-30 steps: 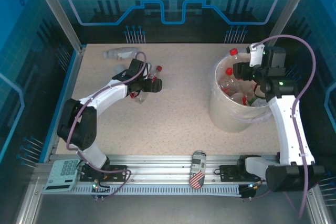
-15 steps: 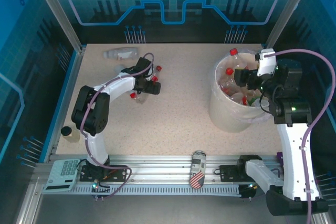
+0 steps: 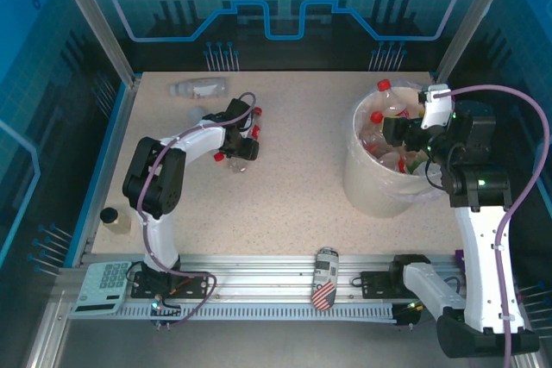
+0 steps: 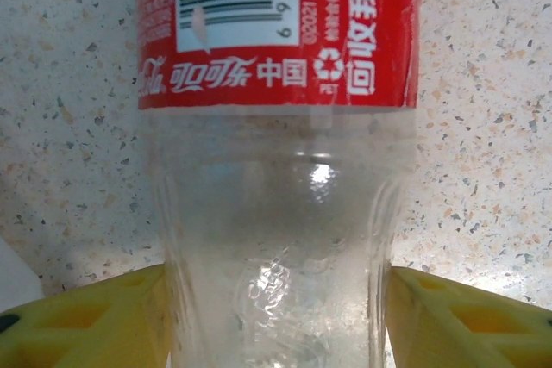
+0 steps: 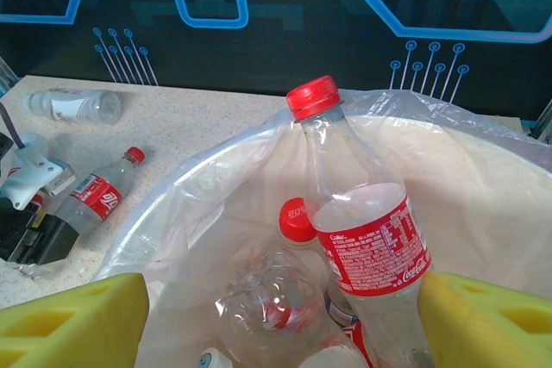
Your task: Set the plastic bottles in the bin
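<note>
Where the left tool [image 4: 276, 303] sits, a red-labelled bottle [image 4: 276, 196] touches both fingers [image 4: 86, 321].

The clear plastic bottle [image 4: 276, 213] has a red label with white lettering and a black-and-white barcode. The tabletop [image 4: 483, 127] is speckled beige, the round plastic bin [image 3: 366, 183] cream, the metal can [image 3: 324, 280] flag-patterned.

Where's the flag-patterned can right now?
Top view: the can lies on the metal rail at the near edge, roughly midway between the two arms, nearer than the bin and to its left.
</note>
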Available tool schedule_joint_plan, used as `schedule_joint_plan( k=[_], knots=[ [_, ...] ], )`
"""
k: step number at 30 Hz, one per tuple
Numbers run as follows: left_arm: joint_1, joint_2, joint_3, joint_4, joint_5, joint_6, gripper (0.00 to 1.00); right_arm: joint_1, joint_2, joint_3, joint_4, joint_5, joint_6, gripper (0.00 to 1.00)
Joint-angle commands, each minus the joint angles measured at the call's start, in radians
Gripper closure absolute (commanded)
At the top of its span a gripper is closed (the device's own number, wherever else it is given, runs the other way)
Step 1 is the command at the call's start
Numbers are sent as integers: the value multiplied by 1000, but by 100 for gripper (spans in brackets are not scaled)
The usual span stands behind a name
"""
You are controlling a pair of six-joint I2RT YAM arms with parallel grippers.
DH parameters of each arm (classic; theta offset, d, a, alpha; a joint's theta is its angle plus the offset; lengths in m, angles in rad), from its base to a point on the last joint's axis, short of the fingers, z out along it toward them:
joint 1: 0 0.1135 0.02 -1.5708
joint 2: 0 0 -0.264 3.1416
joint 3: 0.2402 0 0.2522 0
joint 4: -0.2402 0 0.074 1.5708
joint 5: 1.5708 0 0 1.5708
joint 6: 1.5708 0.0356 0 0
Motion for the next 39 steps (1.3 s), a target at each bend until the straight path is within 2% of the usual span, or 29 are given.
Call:
schedule_joint_plan(
  k=[1,8,13,15,18,20,22,28,32,36,39],
  knots=[
    [8,-39,2,-13,9,-5,39,-13,-14,1,2,-32,22,18],
    [-8,-184,-69,73,58,-20,44,-11,-9,34,25,-116,71,18],
    [-32,-333,-163,192,113,-63,47,0,16,71,71,-202,136,19],
    [-53,-402,-220,261,98,-76,45,17,30,77,103,-222,171,19],
    [-89,-501,-288,340,47,-90,46,91,79,91,144,-190,214,19],
    [-101,-546,-318,371,57,-129,46,186,122,107,169,-120,206,19],
    [-129,-586,-365,438,84,-168,52,290,174,131,189,-50,189,19],
    [-243,-670,-516,699,99,-212,62,455,340,199,234,-19,208,19],
    [-278,-712,-581,823,81,-223,65,512,438,229,242,-11,211,13],
    [-296,-729,-619,907,93,-216,65,525,512,231,298,-66,247,6],
    [-307,-730,-630,930,102,-198,65,530,567,240,319,-104,272,5]
  ],
)
